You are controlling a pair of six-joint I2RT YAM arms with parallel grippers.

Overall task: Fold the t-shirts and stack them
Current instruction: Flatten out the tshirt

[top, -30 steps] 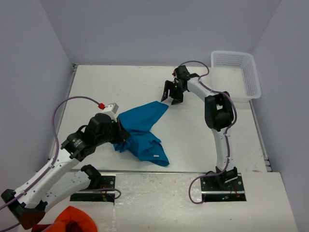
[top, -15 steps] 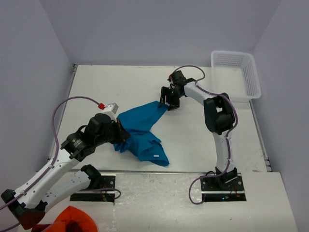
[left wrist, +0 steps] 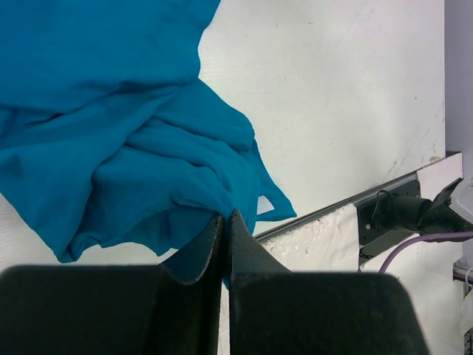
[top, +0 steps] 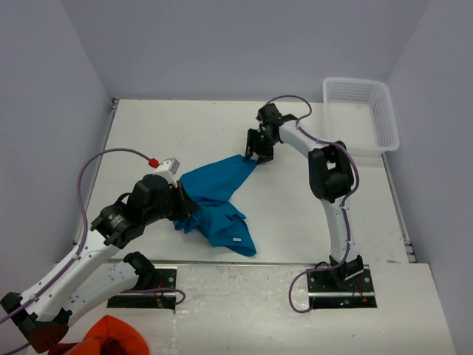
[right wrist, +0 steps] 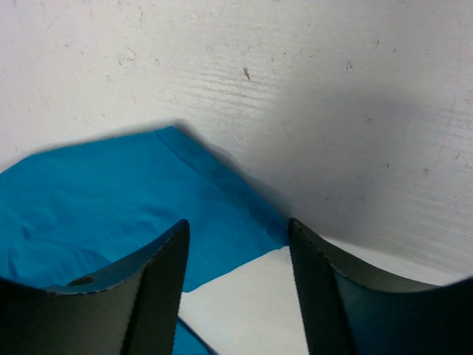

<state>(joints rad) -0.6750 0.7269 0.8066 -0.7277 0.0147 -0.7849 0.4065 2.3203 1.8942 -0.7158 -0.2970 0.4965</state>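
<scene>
White table (top: 295, 214), left hand (left wrist: 225, 218) pinching t-shirt (top: 214, 194), right hand (right wrist: 236, 224) splayed

You see a teal t-shirt (top: 214, 196) of soft, matt cotton, creased and rumpled. The table (top: 185, 133) is white and matt, faintly scuffed and grainy. The right gripper's fingers (right wrist: 159, 296) are black matt plastic with finely stippled inner faces. The basket (top: 389, 126) is white latticed plastic. An orange cloth (top: 111, 336) looks soft and matt.
</scene>
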